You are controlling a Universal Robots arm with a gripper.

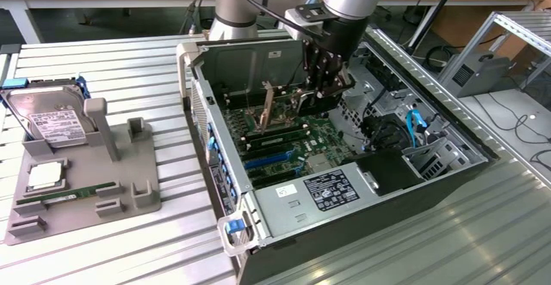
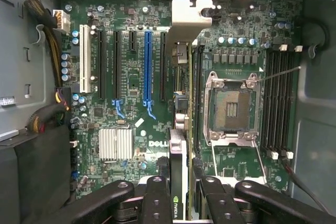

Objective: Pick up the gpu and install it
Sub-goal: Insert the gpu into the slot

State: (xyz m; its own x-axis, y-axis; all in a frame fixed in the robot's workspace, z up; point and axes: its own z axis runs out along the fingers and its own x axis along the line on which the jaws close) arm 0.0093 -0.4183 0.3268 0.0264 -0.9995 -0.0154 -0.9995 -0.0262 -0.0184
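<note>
Dark gpu (image 2: 178,153) edge-on between the fingers (image 2: 156,199)

Hard drive (image 1: 51,120) and memory stick (image 1: 73,193) on grey holder (image 1: 129,166)

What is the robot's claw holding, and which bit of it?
The gripper holds the gpu, pinching its two flat sides between the fingers, at the end away from its silvery bracket.

Green motherboard (image 2: 131,80), blue slot (image 2: 147,66), white slot (image 2: 84,59), silvery bracket (image 2: 186,19) on gpu (image 2: 178,156).
</note>
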